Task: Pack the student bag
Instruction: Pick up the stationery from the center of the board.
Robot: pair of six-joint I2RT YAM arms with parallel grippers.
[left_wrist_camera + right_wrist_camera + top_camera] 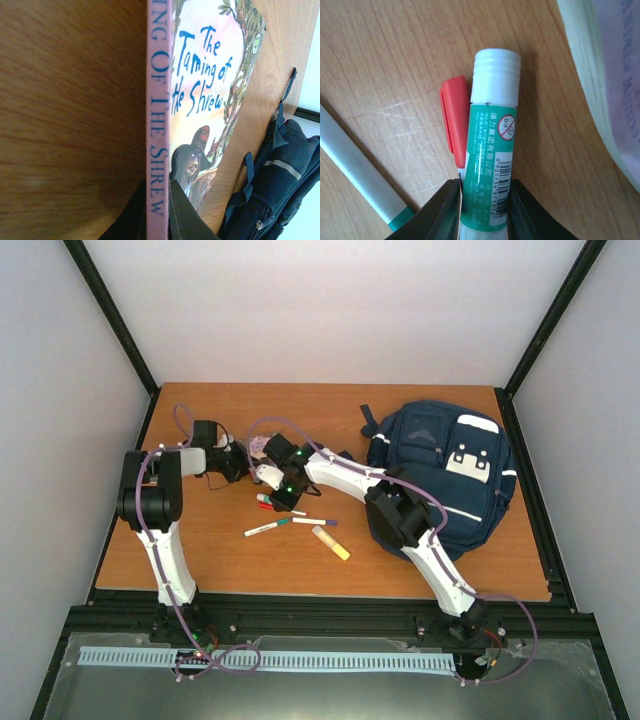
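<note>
Bag [440, 475] lies on the right of the table [200, 550], close to its right edge. Left end effector [159, 210] is clamped tight on a book [200, 100] at its spine edge. Right end effector [484, 205] pinches a glue stick [492, 125], with a red pen [455, 120] touching alongside.

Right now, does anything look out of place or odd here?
One thing: a red-capped pen lies tight against the glue stick in the right claw, its barrel seeming to run between stick and finger, so it may get pinched too. Nothing looks spilled or damaged.
</note>
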